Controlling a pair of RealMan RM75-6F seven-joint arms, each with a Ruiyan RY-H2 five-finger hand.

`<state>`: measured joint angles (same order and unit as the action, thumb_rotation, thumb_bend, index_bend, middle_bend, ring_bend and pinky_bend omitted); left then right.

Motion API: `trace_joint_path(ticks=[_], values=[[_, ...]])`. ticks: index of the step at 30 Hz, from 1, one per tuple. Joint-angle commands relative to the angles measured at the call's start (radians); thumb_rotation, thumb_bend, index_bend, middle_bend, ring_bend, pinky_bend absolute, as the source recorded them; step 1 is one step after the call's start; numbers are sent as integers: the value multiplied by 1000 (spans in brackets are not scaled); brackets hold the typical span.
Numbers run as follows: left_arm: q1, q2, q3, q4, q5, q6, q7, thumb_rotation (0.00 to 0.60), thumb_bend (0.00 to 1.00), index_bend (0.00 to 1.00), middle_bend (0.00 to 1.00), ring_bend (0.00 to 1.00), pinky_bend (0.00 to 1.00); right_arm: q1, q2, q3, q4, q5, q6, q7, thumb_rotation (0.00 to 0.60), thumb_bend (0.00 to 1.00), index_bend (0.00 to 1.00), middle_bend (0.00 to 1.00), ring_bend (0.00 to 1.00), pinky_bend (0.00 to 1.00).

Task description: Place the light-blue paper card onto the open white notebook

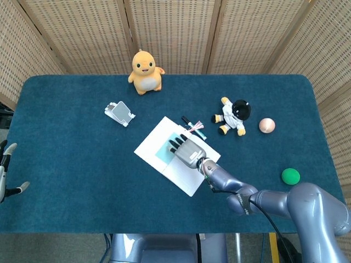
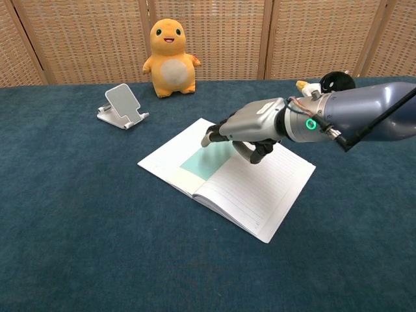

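At the far left edge of the head view, the left hand (image 1: 6, 170) hangs idle off the surface (image 1: 66, 164), fingers apart. Mid-surface, the light-blue paper card (image 2: 207, 161) lies flat on the open white notebook (image 2: 247, 188). The right hand (image 2: 244, 130) hovers above it, fingers loosely spread, holding nothing. Placement looks done; only withdrawal remains.

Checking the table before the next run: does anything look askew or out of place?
Nothing stands out. The light-blue paper card lies flat on the open white notebook, beneath the right hand. The notebook sits diagonal to the table edge, undamaged.
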<state>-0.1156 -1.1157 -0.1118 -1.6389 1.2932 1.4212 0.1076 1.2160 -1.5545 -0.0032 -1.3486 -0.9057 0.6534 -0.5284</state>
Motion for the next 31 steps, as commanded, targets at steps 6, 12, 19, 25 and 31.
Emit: trace_joint_path(ticks=[6, 12, 19, 25, 31], values=[[3, 11, 2, -4, 9, 0, -27, 600, 0, 0, 0, 0, 0, -137, 221, 40, -272, -231, 236, 141, 600, 509, 0, 0, 0, 57], [17, 26, 9, 1, 34, 15, -75, 600, 0, 0, 0, 0, 0, -439, 387, -54, -283, -460, 658, 332, 600, 0, 0, 0, 0, 47], [26, 21, 18, 6, 53, 32, -74, 600, 0, 0, 0, 0, 0, -661, 402, -99, -153, -480, 826, 534, 600, 0, 0, 0, 0, 14], [39, 13, 30, -4, 87, 65, -55, 600, 0, 0, 0, 0, 0, -819, 354, -105, -67, -446, 919, 605, 600, 0, 0, 0, 0, 0], [48, 5, 46, -2, 127, 89, -43, 600, 0, 0, 0, 0, 0, -930, 328, -76, -65, -398, 983, 602, 600, 0, 0, 0, 0, 0]])
